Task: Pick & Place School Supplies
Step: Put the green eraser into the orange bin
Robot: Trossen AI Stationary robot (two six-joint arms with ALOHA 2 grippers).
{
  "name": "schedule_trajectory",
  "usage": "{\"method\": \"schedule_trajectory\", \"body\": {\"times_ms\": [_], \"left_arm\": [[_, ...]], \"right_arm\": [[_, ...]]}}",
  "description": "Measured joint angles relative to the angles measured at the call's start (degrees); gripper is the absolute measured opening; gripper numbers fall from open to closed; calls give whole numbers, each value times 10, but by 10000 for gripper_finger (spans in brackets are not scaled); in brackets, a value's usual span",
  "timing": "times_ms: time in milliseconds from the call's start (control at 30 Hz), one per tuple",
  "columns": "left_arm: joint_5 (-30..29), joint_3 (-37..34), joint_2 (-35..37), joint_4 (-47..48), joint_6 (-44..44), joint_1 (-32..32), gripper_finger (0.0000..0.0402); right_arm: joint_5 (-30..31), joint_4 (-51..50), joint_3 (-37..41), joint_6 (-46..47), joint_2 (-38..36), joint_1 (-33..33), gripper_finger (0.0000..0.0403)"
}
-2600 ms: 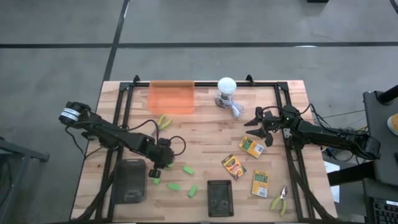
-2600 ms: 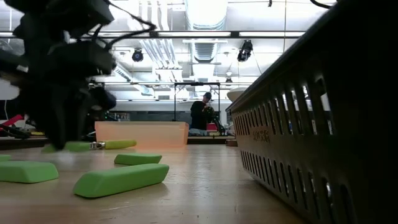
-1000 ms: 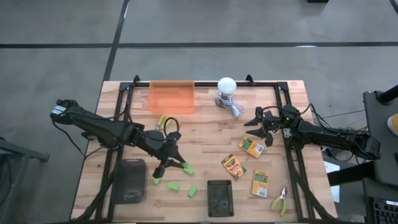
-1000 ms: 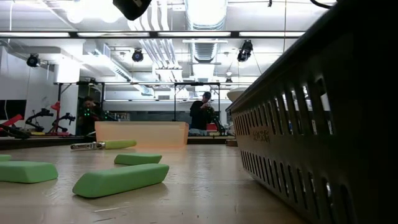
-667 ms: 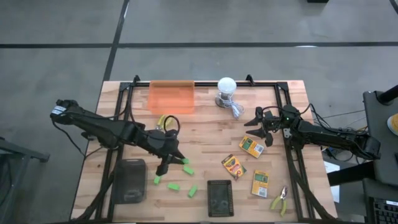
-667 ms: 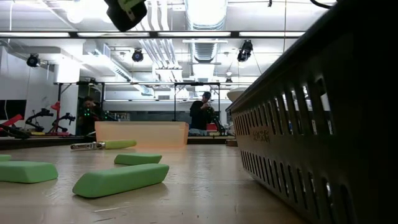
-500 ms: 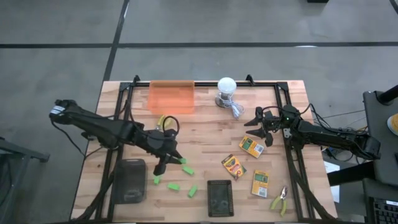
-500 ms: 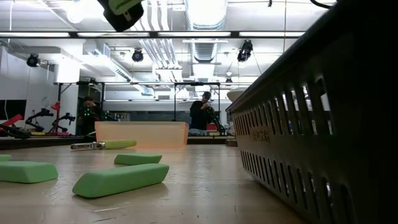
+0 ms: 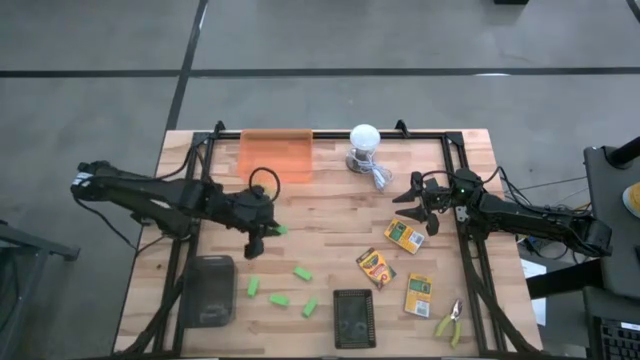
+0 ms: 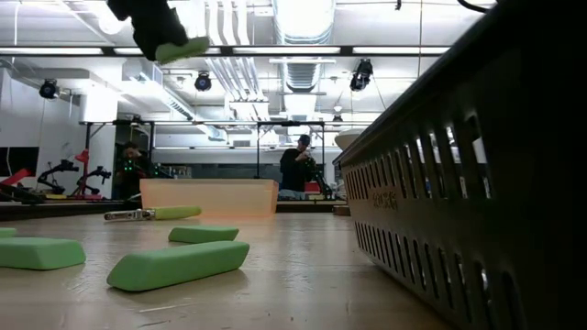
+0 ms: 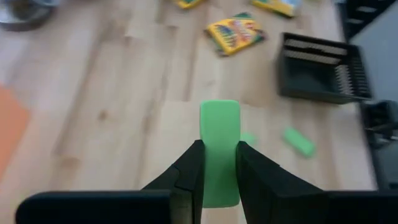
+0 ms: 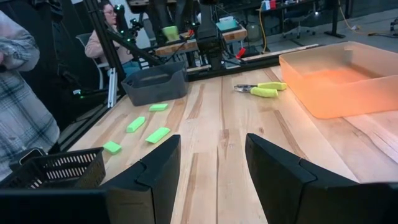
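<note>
- A green block (image 11: 219, 149) is clenched between the fingers of the left gripper (image 9: 262, 236) and carried above the table's middle left.
- An orange translucent bin (image 9: 276, 155) lies at about twelve o'clock from it; a release over the bin is judged the next move.
- The block looks smooth, rounded and rubbery.
- The right gripper (image 9: 420, 200) waits at three o'clock, its jaws spread and empty.

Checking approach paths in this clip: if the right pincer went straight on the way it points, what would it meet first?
The right pincer, open and empty, points across bare table. Nothing lies in that line; the pliers and orange bin sit off to one side. Depth is uncertain.
</note>
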State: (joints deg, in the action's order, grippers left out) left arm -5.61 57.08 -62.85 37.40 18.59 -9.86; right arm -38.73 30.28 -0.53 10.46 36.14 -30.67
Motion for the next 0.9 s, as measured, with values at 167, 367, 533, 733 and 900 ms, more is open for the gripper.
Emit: {"method": "schedule_trajectory", "body": {"times_ms": [167, 367, 533, 733, 900], "left_arm": [[-20, 0, -2, 4, -5, 44, 76], [-29, 0, -16, 4, -2, 141, 76], [-23, 0, -32, 3, 38, 242, 76], [-9, 1, -60, -12, 66, 346, 76], [3, 3, -93, -18, 69, 409, 76]], "right_arm": [[0, 0, 0, 0, 0, 0, 178], [0, 0, 0, 0, 0, 0, 178], [0, 0, 0, 0, 0, 0, 178], [0, 0, 0, 0, 0, 0, 178], [0, 0, 0, 0, 0, 0, 178]]}}
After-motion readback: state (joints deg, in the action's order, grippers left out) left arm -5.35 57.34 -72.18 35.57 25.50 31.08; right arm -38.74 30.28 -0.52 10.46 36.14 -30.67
